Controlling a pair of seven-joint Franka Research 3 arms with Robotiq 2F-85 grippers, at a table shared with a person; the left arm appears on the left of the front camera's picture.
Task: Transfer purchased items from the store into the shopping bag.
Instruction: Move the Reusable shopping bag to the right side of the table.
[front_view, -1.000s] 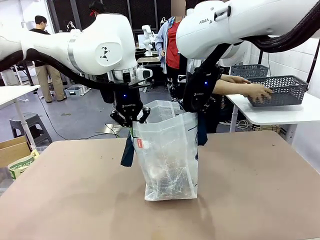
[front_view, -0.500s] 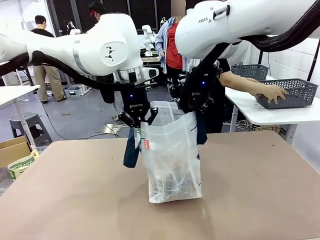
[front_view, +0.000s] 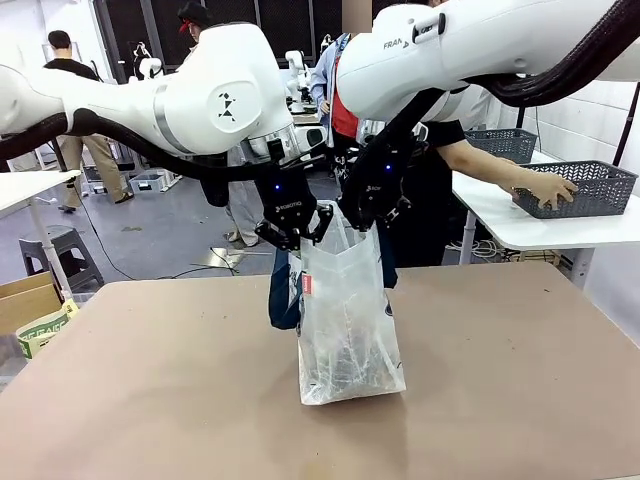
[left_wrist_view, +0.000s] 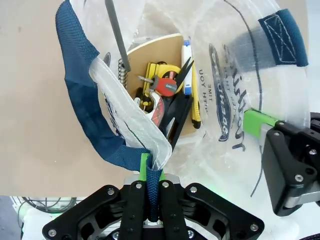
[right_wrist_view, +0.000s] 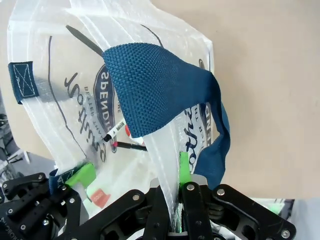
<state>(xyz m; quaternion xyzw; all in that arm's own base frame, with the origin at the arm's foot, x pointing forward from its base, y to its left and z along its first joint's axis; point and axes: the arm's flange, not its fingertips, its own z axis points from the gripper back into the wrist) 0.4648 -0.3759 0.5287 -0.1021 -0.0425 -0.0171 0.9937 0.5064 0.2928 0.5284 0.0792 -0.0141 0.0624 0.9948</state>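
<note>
The shopping bag (front_view: 347, 318), clear plastic with navy strap handles, stands on the brown table, its mouth pinched narrow. My left gripper (front_view: 293, 233) is shut on its left rim, and in the left wrist view the left gripper (left_wrist_view: 151, 169) clamps plastic and navy strap (left_wrist_view: 82, 100). My right gripper (front_view: 365, 214) is shut on the opposite rim; in its own view the right gripper (right_wrist_view: 176, 170) pinches plastic beside a navy handle (right_wrist_view: 160, 87). Hand tools (left_wrist_view: 165, 97) in yellow, red and black lie inside the bag. The store (front_view: 577, 183), a dark grey mesh basket, sits on a white side table with a person's hand (front_view: 548, 187) on it.
A second grey basket (front_view: 499, 142) stands behind the first on the white table (front_view: 520, 225). The person leans over at the far right. A stool (front_view: 58, 250) and cardboard boxes (front_view: 30, 305) stand off the table's left. Brown tabletop lies bare around the bag.
My left gripper has moved right and my right gripper left, closer together, narrowing the bag's mouth and shifting the bag right. The person's hand has slid the grey basket right along the white table.
</note>
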